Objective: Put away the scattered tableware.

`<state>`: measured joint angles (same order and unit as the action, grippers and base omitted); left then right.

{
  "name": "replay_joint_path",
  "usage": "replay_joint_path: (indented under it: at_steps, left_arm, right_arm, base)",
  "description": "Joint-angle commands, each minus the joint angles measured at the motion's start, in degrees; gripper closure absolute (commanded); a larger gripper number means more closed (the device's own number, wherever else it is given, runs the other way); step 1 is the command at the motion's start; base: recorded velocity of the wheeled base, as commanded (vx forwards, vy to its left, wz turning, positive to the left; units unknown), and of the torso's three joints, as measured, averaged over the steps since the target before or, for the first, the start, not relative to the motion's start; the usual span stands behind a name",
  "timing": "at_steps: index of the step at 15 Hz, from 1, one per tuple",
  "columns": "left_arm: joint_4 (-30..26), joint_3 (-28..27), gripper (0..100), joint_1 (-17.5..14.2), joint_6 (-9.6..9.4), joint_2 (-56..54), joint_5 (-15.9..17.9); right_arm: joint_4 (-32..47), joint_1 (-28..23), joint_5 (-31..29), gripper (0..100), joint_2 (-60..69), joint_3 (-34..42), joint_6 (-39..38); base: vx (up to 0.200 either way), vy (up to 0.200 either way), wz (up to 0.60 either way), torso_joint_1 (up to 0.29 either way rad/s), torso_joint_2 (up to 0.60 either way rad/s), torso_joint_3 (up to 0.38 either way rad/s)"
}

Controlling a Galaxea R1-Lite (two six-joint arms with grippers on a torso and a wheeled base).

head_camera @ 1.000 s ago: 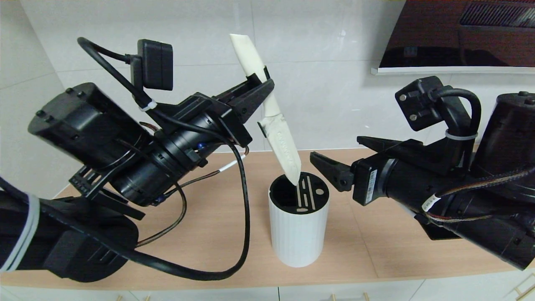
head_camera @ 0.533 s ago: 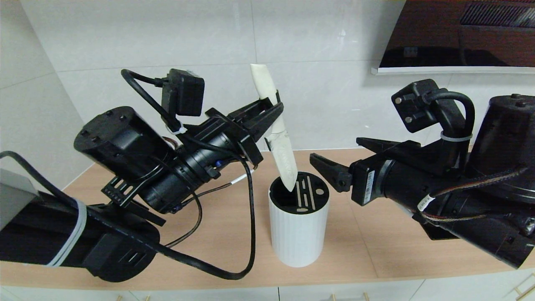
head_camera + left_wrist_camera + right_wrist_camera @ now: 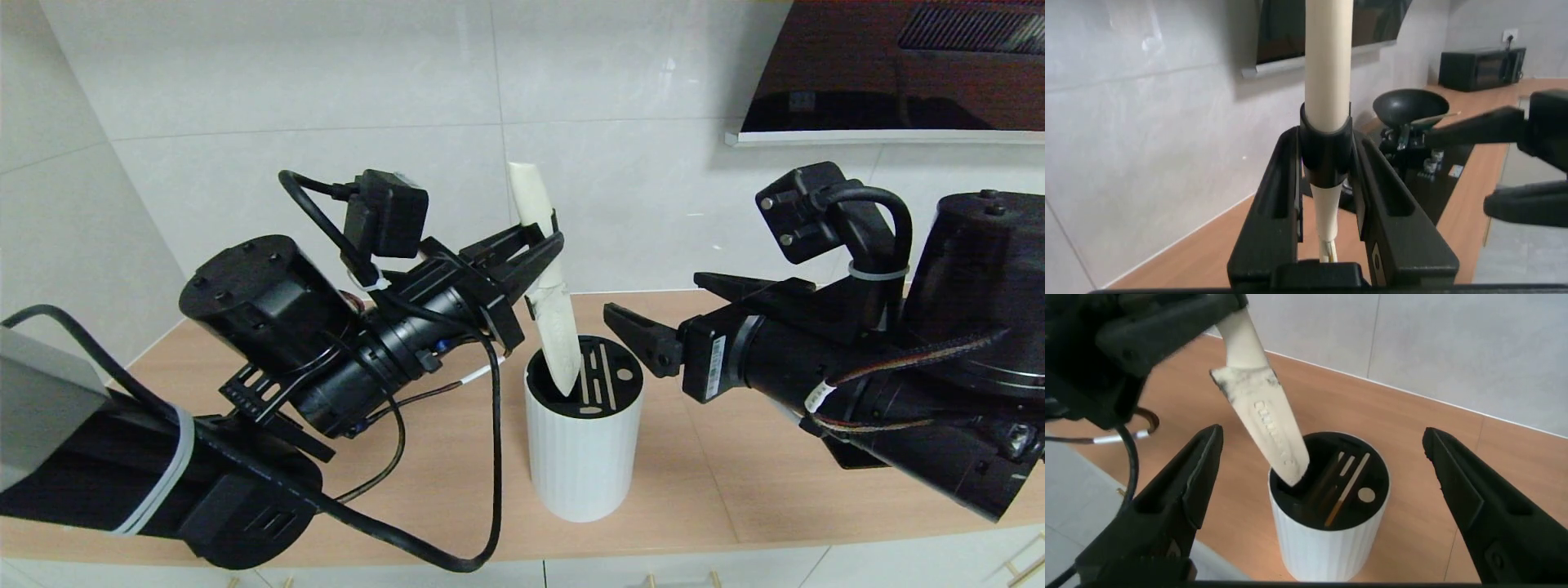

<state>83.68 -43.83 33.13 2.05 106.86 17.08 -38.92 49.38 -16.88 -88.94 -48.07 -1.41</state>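
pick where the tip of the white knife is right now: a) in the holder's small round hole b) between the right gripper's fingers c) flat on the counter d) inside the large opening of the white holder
d: the left gripper holds the white knife by its handle, and the blade tip sits inside the large dark opening of the white holder, beside the narrow slots.

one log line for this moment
left gripper: shut on knife | knife: tilted, tip inside holder | right gripper: open, beside holder
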Motion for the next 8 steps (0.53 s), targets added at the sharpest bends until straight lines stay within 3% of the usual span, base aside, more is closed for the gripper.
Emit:
replay_joint_path:
  at_steps: [1, 3, 6, 8]
  left_arm:
    - [0.8, 0.1, 100, 0.1, -0.03, 2.1, -0.4]
    - [2.4, 0.0, 100, 0.1, -0.20, 3.8, -0.4]
    - [3.2, -0.1, 100, 0.1, -2.31, 5.6, -2.1]
    - [3.4, -0.3, 100, 0.1, -2.66, 6.2, -2.3]
  right_arm:
    - [0.0, -0.1, 0.0, 0, -0.4, 0.0, 0.0]
    - [0.0, -0.1, 0.0, 0, -0.4, 0.0, 0.0]
    - [-0.1, -0.1, 0.0, 0, -0.8, 0.0, 0.0]
    - [-0.1, -0.1, 0.0, 0, -0.8, 0.0, 0.0]
  base:
    - [0.000, 0.000, 0.00, 0.000, 0.00, 0.000]
    - [0.000, 0.000, 0.00, 0.000, 0.00, 0.000]
    - [0.000, 0.000, 0.00, 0.000, 0.00, 0.000]
    - [0.000, 0.000, 0.00, 0.000, 0.00, 0.000]
